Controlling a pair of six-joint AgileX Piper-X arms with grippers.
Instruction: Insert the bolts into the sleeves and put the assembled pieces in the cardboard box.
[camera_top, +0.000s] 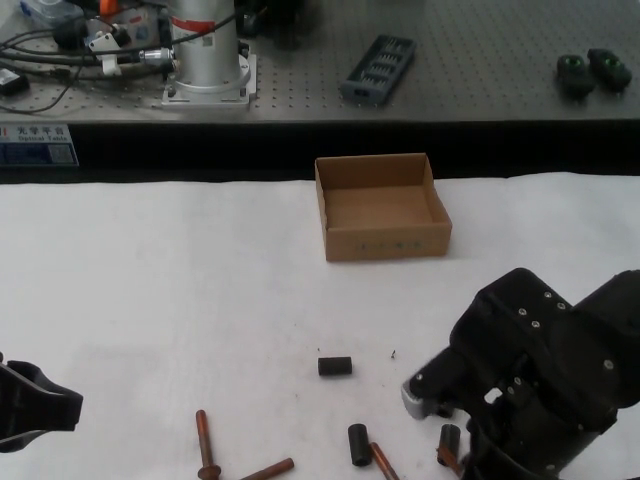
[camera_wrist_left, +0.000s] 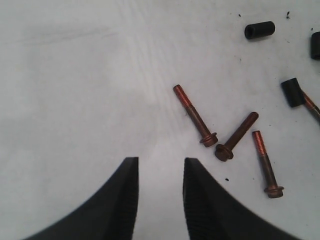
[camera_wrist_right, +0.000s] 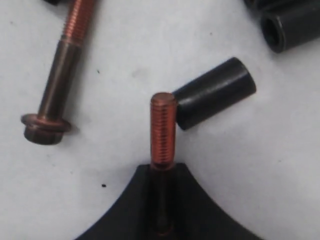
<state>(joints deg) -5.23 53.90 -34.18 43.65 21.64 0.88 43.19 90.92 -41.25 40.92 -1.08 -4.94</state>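
Insertion step, seemingly: right hand (camera_wrist_right: 162, 172) clamps a copper bolt (camera_wrist_right: 163, 130) beside a black sleeve (camera_wrist_right: 215, 92); next, align its tip with the bore. Left hand (camera_wrist_left: 160, 162) gapes empty.

Sleeve (camera_wrist_right: 215, 92) obstructs just beside bolt (camera_wrist_right: 163, 130) tip

Five bolts (camera_wrist_left: 195, 115) (camera_wrist_left: 237, 136) (camera_wrist_left: 267, 165) (camera_wrist_left: 311, 106) (camera_wrist_right: 163, 130), five sleeves (camera_wrist_left: 259, 30) (camera_wrist_left: 316, 45) (camera_wrist_left: 292, 92) (camera_wrist_right: 215, 100) (camera_wrist_right: 257, 3) — one cardboard box (camera_top: 385, 243).

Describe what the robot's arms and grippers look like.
Both are black. The left gripper has two curved, tapering fingers with finely ribbed inner faces. The right gripper has the same smooth black finish. In the high view, the right arm is a bulky black housing with small silver screws and a pale grey part at its front.
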